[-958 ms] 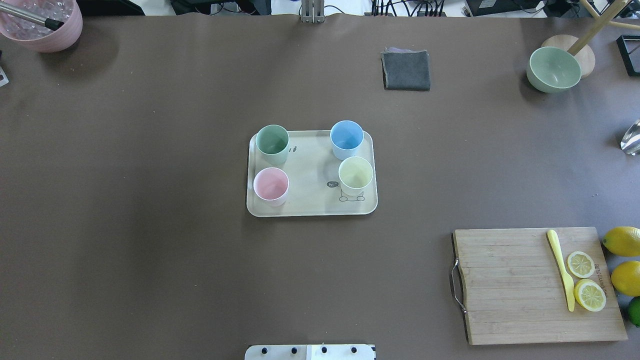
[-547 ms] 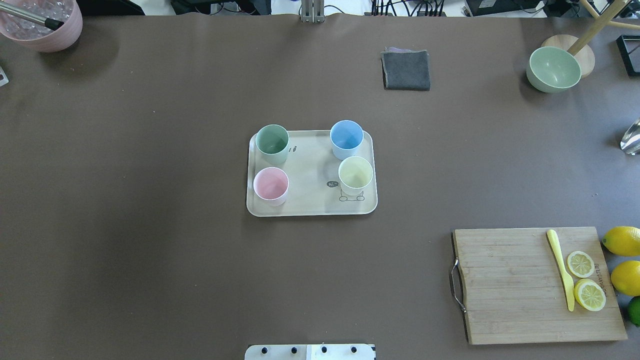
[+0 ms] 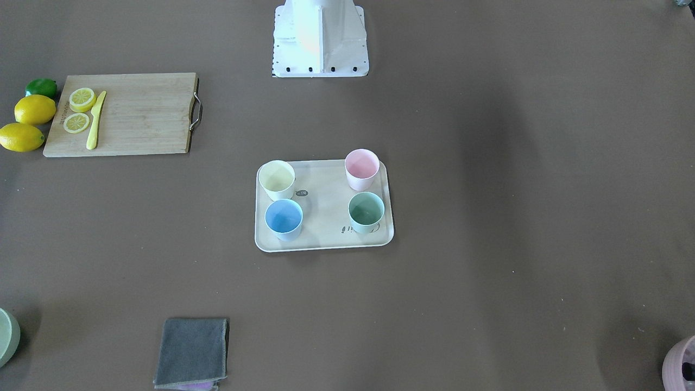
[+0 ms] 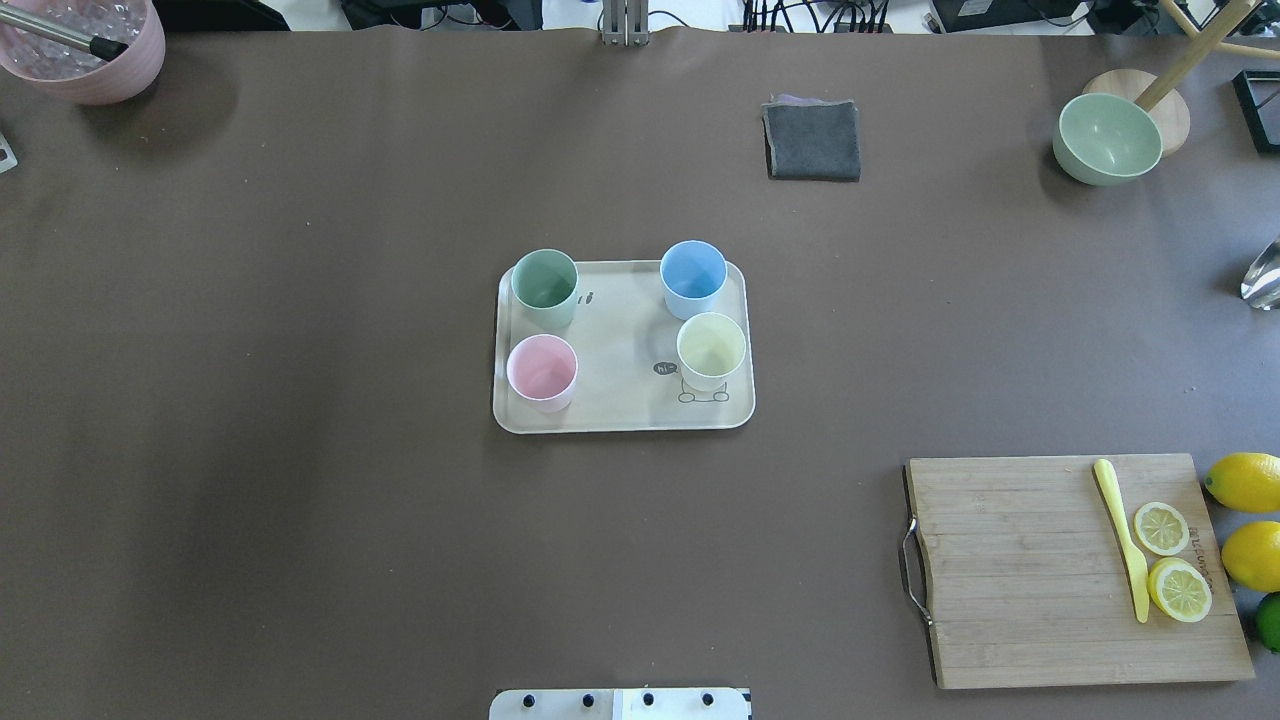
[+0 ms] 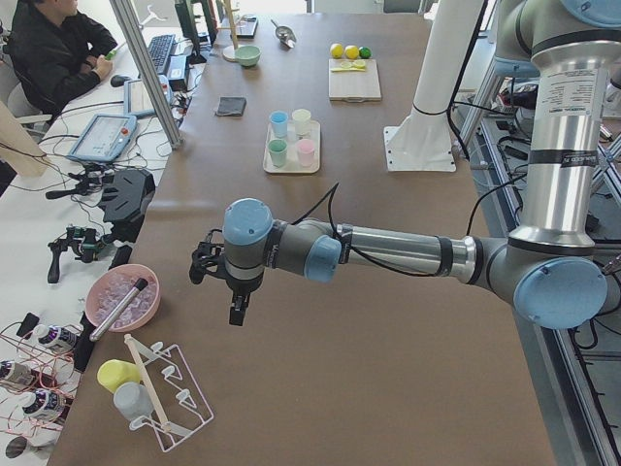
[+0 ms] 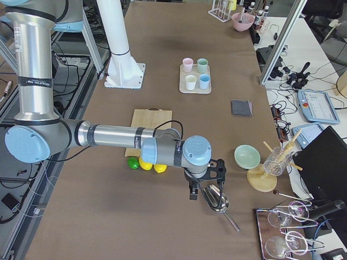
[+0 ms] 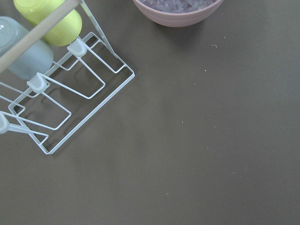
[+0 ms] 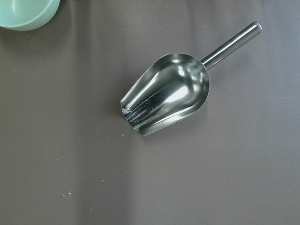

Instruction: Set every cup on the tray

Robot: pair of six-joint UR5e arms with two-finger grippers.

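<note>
A: What stood on the cream tray [image 4: 620,330] in the middle of the table [image 4: 300,500]?

B: Four, all upright and apart: the mint green cup [image 4: 545,280] far left, the blue cup [image 4: 693,270] far right, the pink cup [image 4: 542,366] near left and the pale yellow cup [image 4: 711,346] near right.

A: Any writing?

B: A dark speech bubble [image 4: 665,368] beside the yellow one read "hi". The other script was too small to read.

A: The jaws?

B: The left gripper [image 5: 233,301] hung near a wire rack [image 7: 70,98] and the right gripper [image 6: 205,187] above a steel scoop [image 8: 166,93]. I couldn't tell how far either's jaws were open.
</note>
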